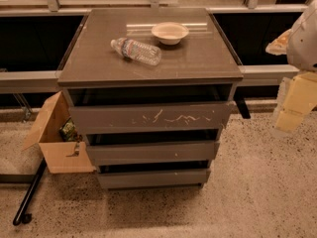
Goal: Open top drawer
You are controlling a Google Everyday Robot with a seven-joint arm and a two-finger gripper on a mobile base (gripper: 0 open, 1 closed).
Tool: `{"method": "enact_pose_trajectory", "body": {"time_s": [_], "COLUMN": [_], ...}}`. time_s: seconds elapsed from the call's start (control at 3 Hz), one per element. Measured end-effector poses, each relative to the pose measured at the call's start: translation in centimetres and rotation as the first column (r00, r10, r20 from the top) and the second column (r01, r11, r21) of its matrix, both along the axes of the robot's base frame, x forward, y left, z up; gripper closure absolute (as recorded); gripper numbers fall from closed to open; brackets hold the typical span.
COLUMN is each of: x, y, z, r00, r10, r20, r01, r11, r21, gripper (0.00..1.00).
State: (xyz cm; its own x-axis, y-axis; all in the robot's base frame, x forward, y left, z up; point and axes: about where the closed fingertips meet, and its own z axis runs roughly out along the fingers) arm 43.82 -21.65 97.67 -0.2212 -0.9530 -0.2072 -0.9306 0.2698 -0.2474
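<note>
The top drawer [151, 116] is a wide grey-brown handleless front with white zigzag scratches across its middle. It is the widest of the three fronts of the grey cabinet [148, 66] and stands out furthest, with a dark gap showing above it. My gripper [295, 105], pale yellow below the white arm [303, 41], hangs at the right edge of the view. It is to the right of the drawer, apart from it and holding nothing that I can see.
A plastic water bottle [136, 50] lies on the cabinet top, with a white bowl [170, 32] behind it. Two narrower drawers [152, 151] sit below. An open cardboard box [58, 135] and a black pole [29, 192] are on the floor at the left. A railing runs behind.
</note>
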Motion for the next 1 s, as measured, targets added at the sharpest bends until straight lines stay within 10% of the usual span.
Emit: {"method": "enact_pose_trajectory", "body": {"time_s": [1.0], "x": [1.1], "y": [1.8], "z": [-9.4], "r00": [0.9913], "r10": [0.082], "r20": [-0.103], "r01": [-0.064], "r11": [0.984], "r21": [0.169], "gripper": [0.0]}}
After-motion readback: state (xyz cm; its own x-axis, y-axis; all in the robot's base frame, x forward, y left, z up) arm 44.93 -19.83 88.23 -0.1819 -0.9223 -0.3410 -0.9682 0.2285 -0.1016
